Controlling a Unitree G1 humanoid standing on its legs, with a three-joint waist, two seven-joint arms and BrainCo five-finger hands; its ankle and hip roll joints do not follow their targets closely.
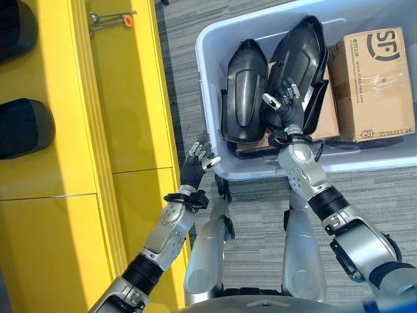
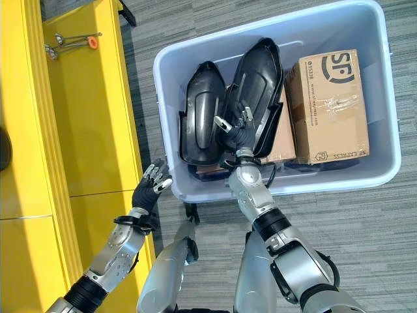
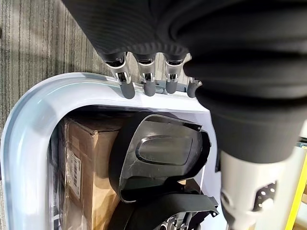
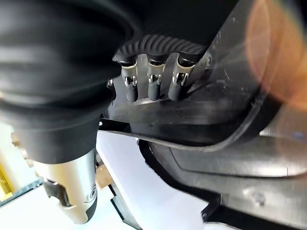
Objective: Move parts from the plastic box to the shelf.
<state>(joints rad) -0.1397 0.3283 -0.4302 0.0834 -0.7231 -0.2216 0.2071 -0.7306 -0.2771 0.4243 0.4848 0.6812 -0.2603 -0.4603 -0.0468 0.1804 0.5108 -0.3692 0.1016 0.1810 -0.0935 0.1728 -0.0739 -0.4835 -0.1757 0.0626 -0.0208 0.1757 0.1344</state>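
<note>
The right hand (image 1: 285, 104) reached into the plastic box (image 1: 212, 59), its fingers (image 4: 152, 85) spread loose on a big black part (image 1: 296, 55) and not curled round it. Another black part (image 1: 242, 91) lay just beside it, next to the plastic box's left wall. The left hand (image 1: 197, 162) hung open outside the box's near corner, holding nothing, beside the yellow shelf (image 1: 124, 117).

Black parts (image 1: 273, 78) hide a cardboard box (image 1: 326, 120) beneath.
</note>
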